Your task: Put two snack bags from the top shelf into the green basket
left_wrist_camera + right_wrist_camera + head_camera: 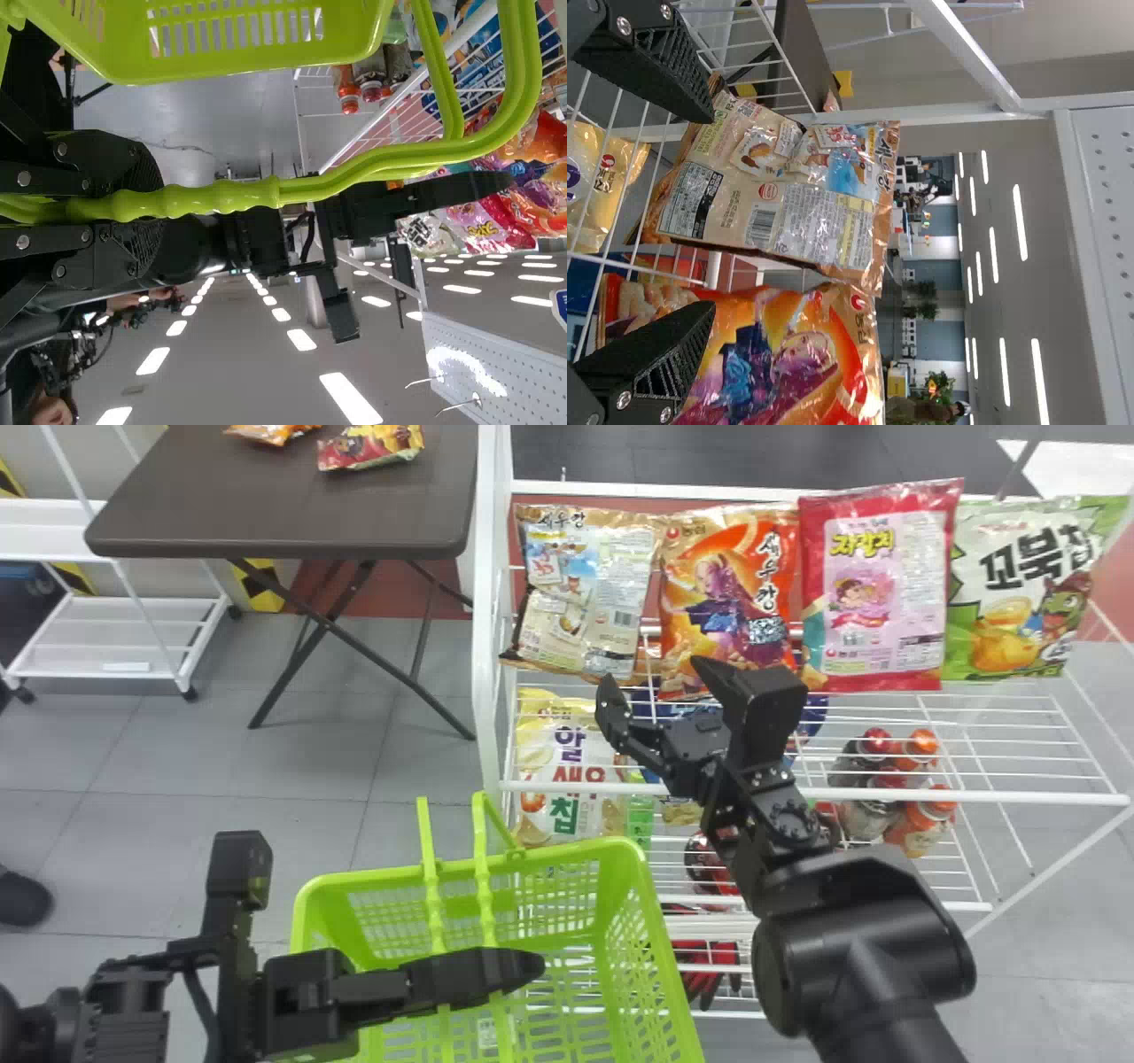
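My right gripper, fingers spread, faces the tan snack bag at eleven o'clock: likely light, slick, crushable, best pinched mid-sides.

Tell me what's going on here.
The robot's left gripper holds the green basket by its handles. Its open right gripper is at the top shelf, near the tan snack bag and the orange snack bag, gripping neither. I see no snack bag in the basket.
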